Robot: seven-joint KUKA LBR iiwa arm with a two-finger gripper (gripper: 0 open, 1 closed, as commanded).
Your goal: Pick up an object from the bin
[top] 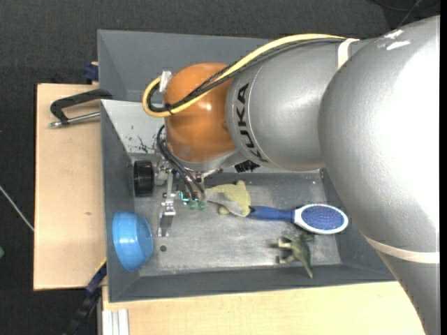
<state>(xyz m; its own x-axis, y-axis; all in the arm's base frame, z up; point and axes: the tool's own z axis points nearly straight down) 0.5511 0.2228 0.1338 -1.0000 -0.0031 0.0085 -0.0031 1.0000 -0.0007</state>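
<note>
My gripper (170,206) hangs below the arm's orange cover, low over the left part of the bin floor. A black round cap-like thing (143,178) lies just to its left, by the bin's left wall. A pale yellow, floppy thing (232,197) lies just to its right. A blue bowl (131,239) rests on its side in the front left corner, a little ahead of the gripper. I see nothing held in the gripper.
A brush with a blue handle and a white-rimmed blue head (313,218) lies right of the yellow thing. A small green toy dinosaur (297,250) stands near the front wall. The arm's bulk covers the back and right of the bin.
</note>
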